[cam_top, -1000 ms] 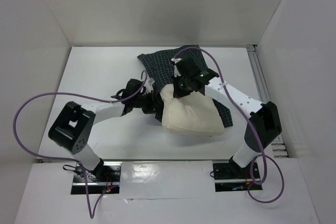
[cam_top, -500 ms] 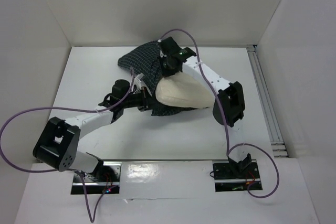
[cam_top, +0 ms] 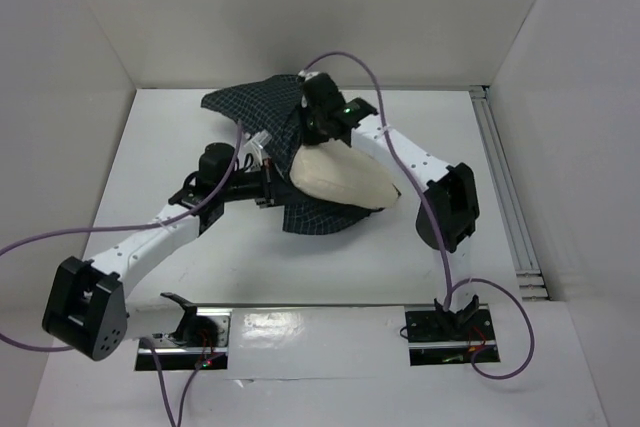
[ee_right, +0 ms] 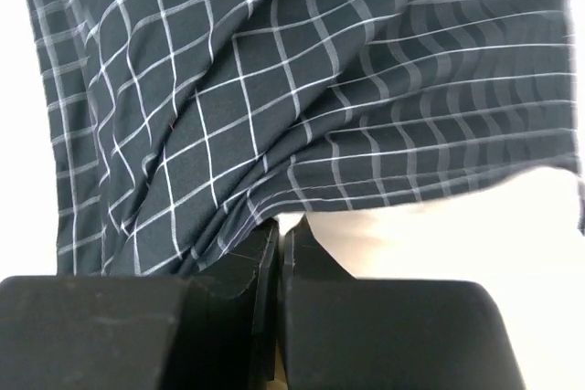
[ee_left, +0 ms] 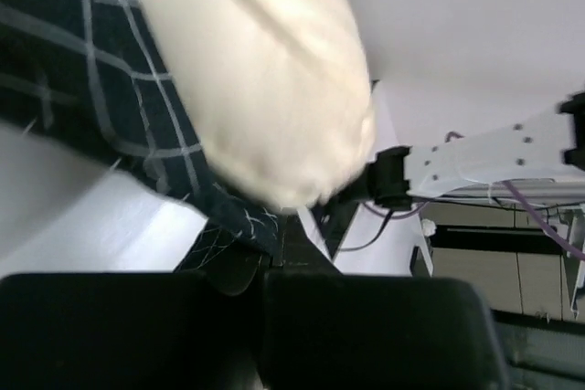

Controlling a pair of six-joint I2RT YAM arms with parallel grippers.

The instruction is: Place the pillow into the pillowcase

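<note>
Held up over the middle of the bench, the pillow sits partly inside the pillowcase; left claw and right claw each pinch its fabric.

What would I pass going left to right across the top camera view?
First the left arm's black elbow, left gripper, pillow, right arm's black elbow, metal rail at the table's edge. The pillowcase overlaps gripper and pillow, so I've skipped it.

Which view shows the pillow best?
Top external: the pillow shows mostly whole, partly wrapped by the pillowcase. Left wrist shows only one blurred end, close up; right wrist only a pale sliver below the fabric.
</note>
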